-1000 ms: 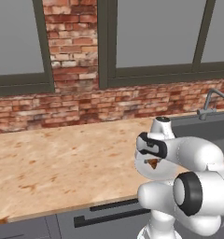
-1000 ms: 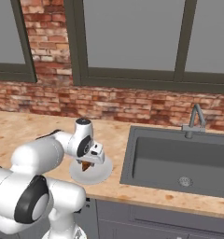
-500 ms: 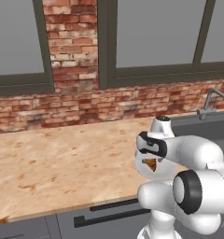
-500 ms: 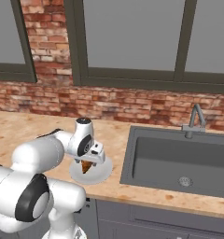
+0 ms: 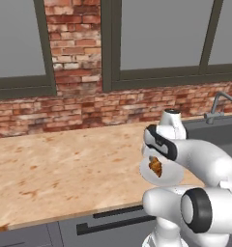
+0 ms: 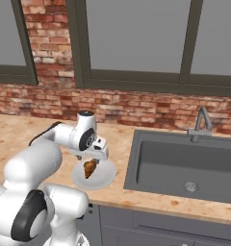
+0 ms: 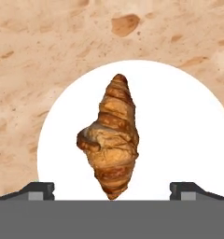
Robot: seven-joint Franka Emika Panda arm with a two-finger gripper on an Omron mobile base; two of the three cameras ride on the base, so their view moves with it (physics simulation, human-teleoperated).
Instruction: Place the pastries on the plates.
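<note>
Arm bent forward, hand pointing down over the plate. Fingers spread wide apart, either side of the croissant, clear of it. Croissant lies mid-plate, on the bench; sink beside plate.

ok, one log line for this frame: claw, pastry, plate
claw: open, above plate | croissant: on plate, released | plate: on counter beside sink | doughnut: not logged
</note>
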